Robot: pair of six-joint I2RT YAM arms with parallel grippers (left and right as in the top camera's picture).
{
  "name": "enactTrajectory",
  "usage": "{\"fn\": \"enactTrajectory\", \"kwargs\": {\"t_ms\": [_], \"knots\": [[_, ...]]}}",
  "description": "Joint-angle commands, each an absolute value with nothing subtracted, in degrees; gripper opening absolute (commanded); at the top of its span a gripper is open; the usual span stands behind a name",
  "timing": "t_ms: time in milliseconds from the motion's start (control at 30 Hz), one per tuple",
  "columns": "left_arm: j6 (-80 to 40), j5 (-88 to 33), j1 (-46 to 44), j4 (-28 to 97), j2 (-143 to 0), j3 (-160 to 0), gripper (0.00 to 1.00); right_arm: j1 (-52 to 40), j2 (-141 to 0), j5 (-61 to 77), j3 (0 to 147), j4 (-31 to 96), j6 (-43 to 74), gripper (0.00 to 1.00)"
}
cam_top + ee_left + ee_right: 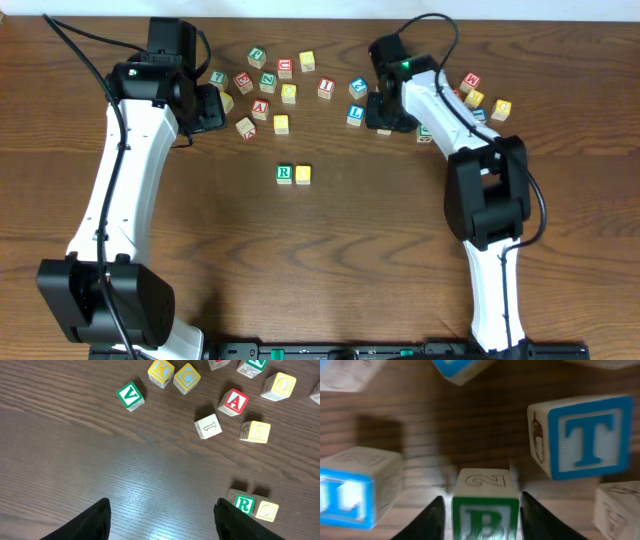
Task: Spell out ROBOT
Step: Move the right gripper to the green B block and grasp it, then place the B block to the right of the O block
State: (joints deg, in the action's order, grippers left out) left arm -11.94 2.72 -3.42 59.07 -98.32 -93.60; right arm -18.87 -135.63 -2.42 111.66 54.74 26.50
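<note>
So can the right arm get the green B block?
Probably yes. The right gripper is low over the B block, a finger on each side. The L block and T block stand clear of its fingers.

Dark wooden tabletop [330, 260], letters scattered up top: green V block [131, 396] alone, yellow K block [161, 372] just beside C block [187, 378], red A block [234, 401] nearby.

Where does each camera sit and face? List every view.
Overhead: above the table, looking straight down; left arm and right arm show.
Left wrist: aimed down at the table; open left claw at bottom.
Right wrist: low, close; right claw straddles the B block.
Shared: overhead and left wrist both show R block beside O block.
</note>
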Motion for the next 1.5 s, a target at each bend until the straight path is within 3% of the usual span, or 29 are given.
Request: {"fn": "enactTrajectory", "kwargs": {"t_ms": [0,333,567,967,1467], "knots": [[-11.62,2.61,-3.29,59.31,-96.99,-94.72,0.65,-19.14,-136.53,-4.43,112.55,54.33,25.54,0.41],[-11.62,2.61,-3.29,59.31,-96.99,-94.72,0.65,-19.11,-136.51,-4.38,112.57,52.14,20.88,0.39],[-11.62,2.61,-3.29,59.29,-96.99,-94.72,0.65,-19.18,-136.35,-4.36,113.08,53.87,20.71,0.26],[-11.62,2.61,-3.29,59.27,-96.99,-94.72,0.65,-19.92,-131.11,-1.56,116.62,60.1,20.71,0.17],[-11.62,2.63,-3.27,58.98,-96.99,-94.72,0.65,-33.17,-129.75,1.63,109.32,64.1,25.3,0.16]]}}
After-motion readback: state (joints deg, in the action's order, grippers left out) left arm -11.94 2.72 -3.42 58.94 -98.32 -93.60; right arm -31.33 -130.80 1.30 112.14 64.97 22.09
